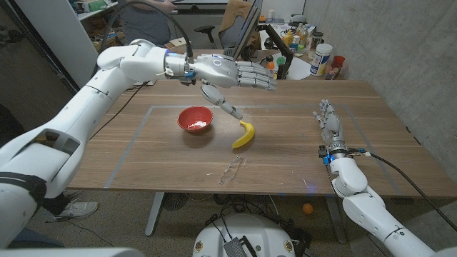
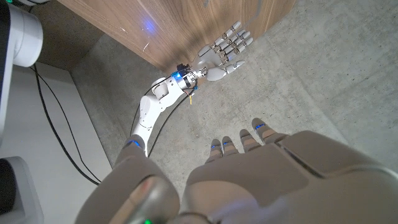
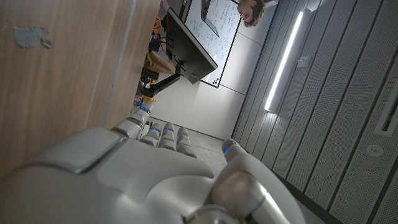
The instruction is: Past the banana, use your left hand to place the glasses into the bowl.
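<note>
**Inspector:** Start at the left hand's fingers.

**Assistant:** The left hand (image 1: 235, 73) hangs in the upper middle of the head view, above the table (image 1: 385, 121). Its fingers (image 1: 263, 76) are stretched out toward picture right, a little apart, holding nothing. The thumb angles down toward the banana.

**Inspector:** The right hand?

**Assistant:** The right hand (image 1: 328, 120) hangs at centre right above the table, fingers extended toward the far edge, slightly spread, nothing in them. The left wrist view shows it the same way (image 2: 222, 51).

**Inspector:** The glasses?

**Assistant:** The glasses (image 1: 233, 170) lie on the wood in the lower middle of the frame, apart from both hands. They are thin and faint; their long axis runs diagonally, lower left to upper right. Which way the lenses face, I cannot tell.

**Inspector:** Surroundings?

**Assistant:** The banana (image 1: 245, 134) lies just above the glasses, curved, its long axis near vertical in the picture. The red bowl (image 1: 195, 119) stands left of the banana, upright.
</note>
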